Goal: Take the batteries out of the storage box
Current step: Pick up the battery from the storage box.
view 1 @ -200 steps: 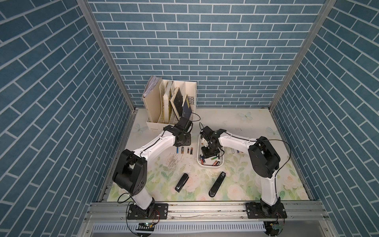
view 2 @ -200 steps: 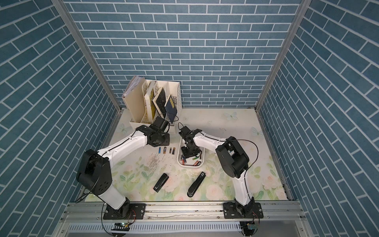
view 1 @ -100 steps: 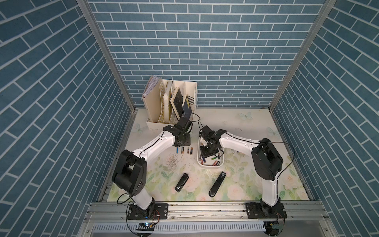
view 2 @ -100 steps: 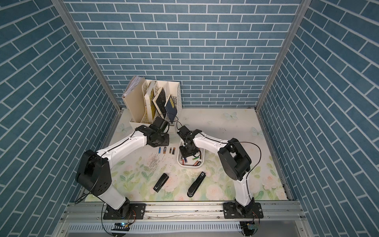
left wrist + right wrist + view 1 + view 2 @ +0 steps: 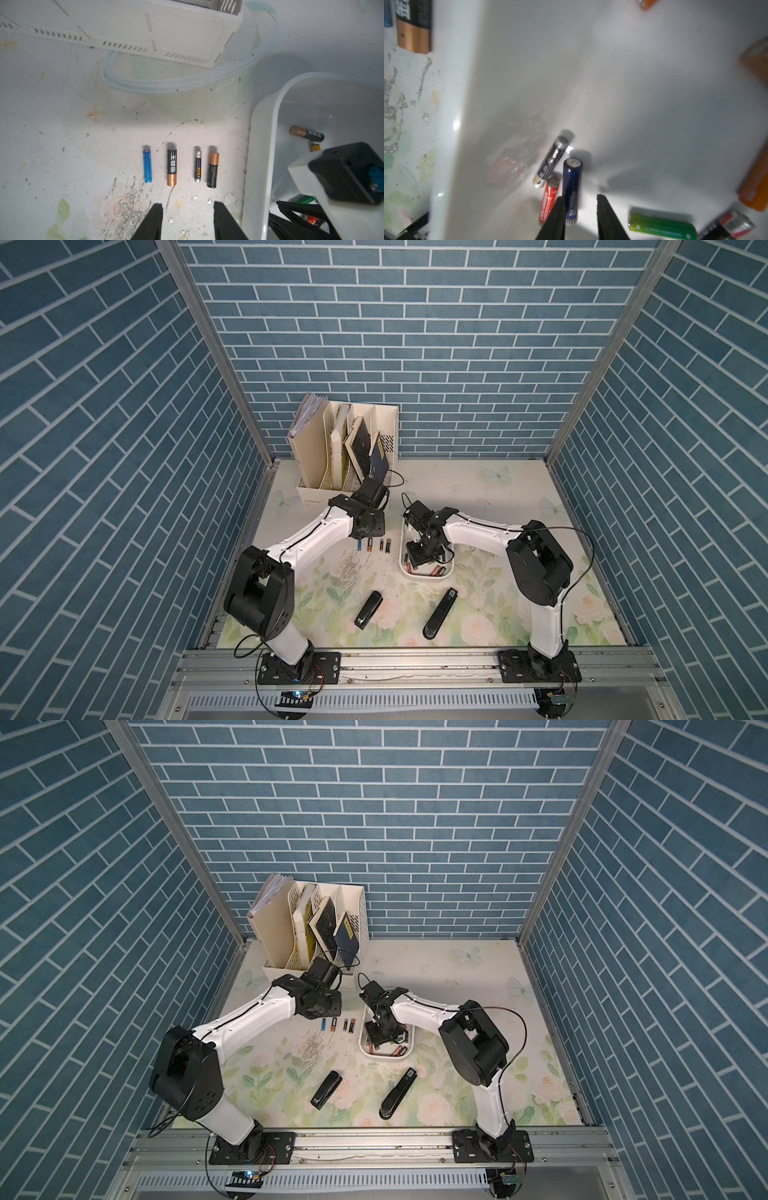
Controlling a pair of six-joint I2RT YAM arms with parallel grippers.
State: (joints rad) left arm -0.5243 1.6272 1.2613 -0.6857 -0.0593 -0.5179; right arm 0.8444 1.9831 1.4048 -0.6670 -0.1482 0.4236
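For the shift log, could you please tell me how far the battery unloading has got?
Done: four batteries lie in a row beside the storage box. In hand: the open right gripper straddles a blue battery. Left: several more inside, including a green one.

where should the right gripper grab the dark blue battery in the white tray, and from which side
Grip the dark blue battery at mid-body, across its round sides, coming straight down from above. It lies on its side on the storage box floor, so only its long sides offer opposed faces. The red battery lies close alongside, so one jaw probably must slip between them.
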